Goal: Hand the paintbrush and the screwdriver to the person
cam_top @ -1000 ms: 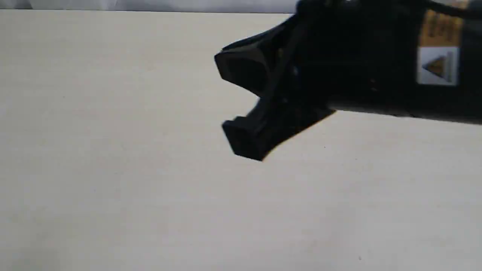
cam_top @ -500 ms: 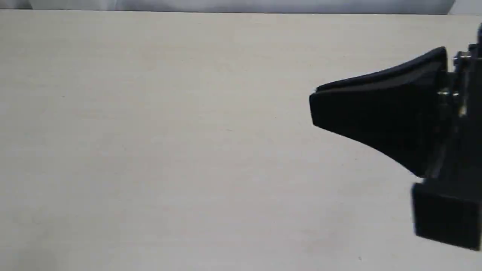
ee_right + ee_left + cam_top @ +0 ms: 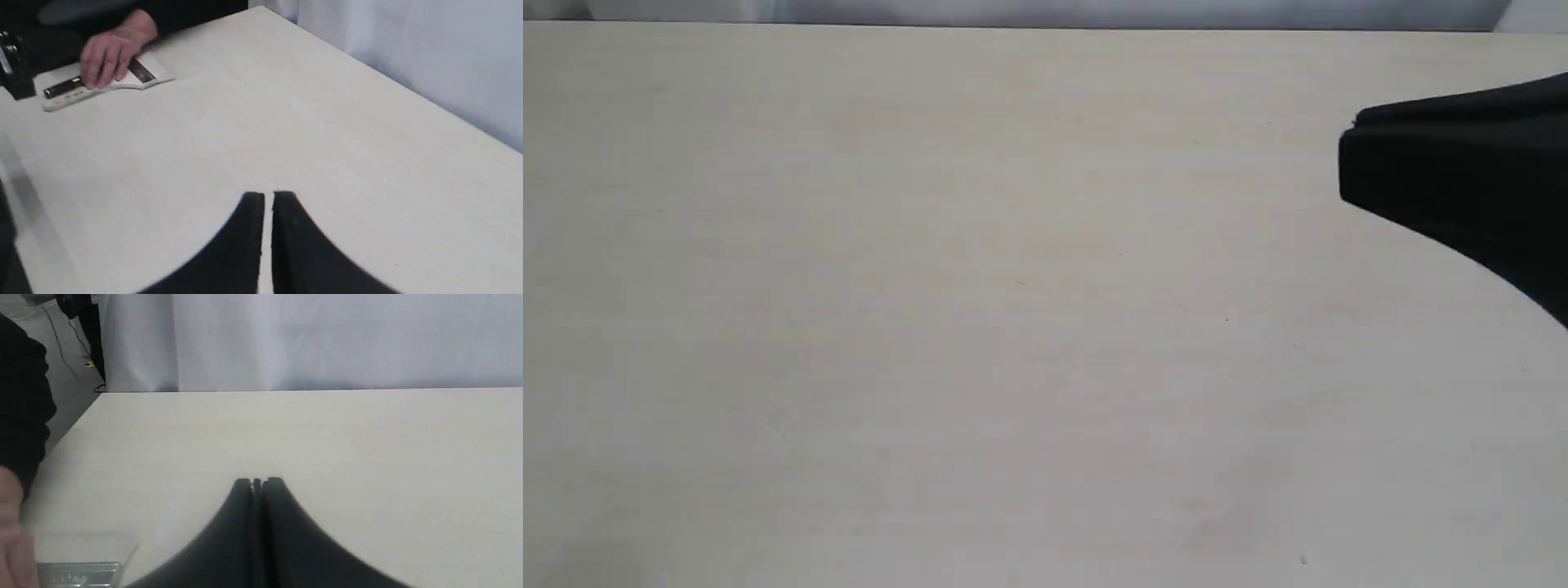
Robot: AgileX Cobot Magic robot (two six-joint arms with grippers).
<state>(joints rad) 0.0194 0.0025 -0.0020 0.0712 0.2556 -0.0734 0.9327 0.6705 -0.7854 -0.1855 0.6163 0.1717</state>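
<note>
Since the view a second ago, the right gripper (image 3: 1349, 163) had pulled back from the middle of the exterior view to its right edge. Its jaws, spread apart then, had come together. Only a dark wedge of it remained in that view, above the pale table (image 3: 931, 327).

From the right wrist camera, the two black fingers stood all but closed. A thin slit of table showed between them and nothing was held. Far beyond those fingertips, at the table's distant corner, the person (image 3: 112, 53), in a dark sleeve, rested a hand on both tools. The paintbrush (image 3: 69, 99) lay flat under the hand, its pale handle reaching out past the knuckles. The screwdriver (image 3: 61, 87) lay just beside it, dark with gold glints, one end hidden under the hand.

The left gripper (image 3: 257, 482) was pressed closed and empty over bare table. Off to the side of its fingers, back near their roots, a silver band (image 3: 77, 573) showed, likely the brush's metal collar. The edge of the person's hand was close by it, though blur hid whether they touched.

Judging from this, both tools were already with the person. That would explain why both grippers were empty and stood well apart from the hand. The handover looked complete, or nearly so.
</note>
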